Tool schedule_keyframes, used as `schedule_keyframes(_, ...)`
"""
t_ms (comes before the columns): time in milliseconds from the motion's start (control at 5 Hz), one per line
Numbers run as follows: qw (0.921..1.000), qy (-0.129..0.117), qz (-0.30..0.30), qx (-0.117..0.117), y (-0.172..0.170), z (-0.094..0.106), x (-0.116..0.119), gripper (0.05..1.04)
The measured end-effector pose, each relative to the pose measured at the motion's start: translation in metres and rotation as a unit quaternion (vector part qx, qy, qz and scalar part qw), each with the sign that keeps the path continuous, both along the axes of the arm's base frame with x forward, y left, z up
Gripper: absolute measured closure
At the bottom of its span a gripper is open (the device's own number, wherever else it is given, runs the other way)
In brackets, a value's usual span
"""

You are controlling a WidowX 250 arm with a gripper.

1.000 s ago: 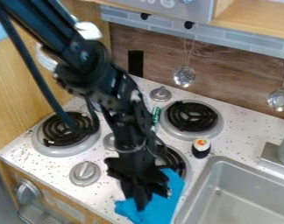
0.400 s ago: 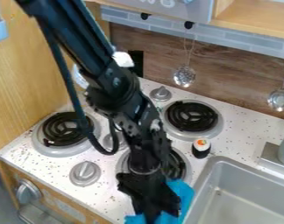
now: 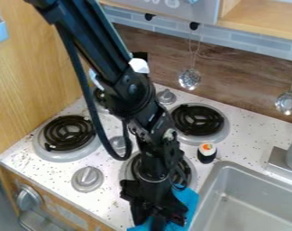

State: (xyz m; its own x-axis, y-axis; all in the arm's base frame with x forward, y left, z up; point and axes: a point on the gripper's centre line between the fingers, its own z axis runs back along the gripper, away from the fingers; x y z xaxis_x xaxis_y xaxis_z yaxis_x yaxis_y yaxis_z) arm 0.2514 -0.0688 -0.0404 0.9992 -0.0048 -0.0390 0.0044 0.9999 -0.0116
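Cloth [image 3: 186, 198], blue and bunched, lies at the front of the desk [image 3: 251, 151], beside 1 sink [image 3: 251, 191]. The gripper [image 3: 153, 222] is against it, perhaps this makes the folds; I cannot tell if it is clenched or released. 2 utensils [image 3: 189, 79] hang, probably for staying off the desk. I count 1 cloth, 4 burners [image 3: 198, 120], 1 sushi roll [image 3: 207, 154].

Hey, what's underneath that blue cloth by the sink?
Whatever is directly under the blue cloth is covered, so I can't tell. Speckled white stovetop shows to its left in the picture, and a coil burner just behind it. The end effector also hides part of the cloth.
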Motion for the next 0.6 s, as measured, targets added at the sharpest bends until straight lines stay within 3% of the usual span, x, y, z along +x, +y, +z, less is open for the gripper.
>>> schedule_keyframes(200,0.9992,-0.038,-0.001,-0.008,-0.002,0.031,0.010,0.197)
schedule_keyframes(400,0.9961,-0.076,0.008,-0.043,0.002,0.079,0.023,0.073)
schedule_keyframes(600,0.9903,-0.113,0.027,-0.077,0.023,0.124,0.027,0.077)
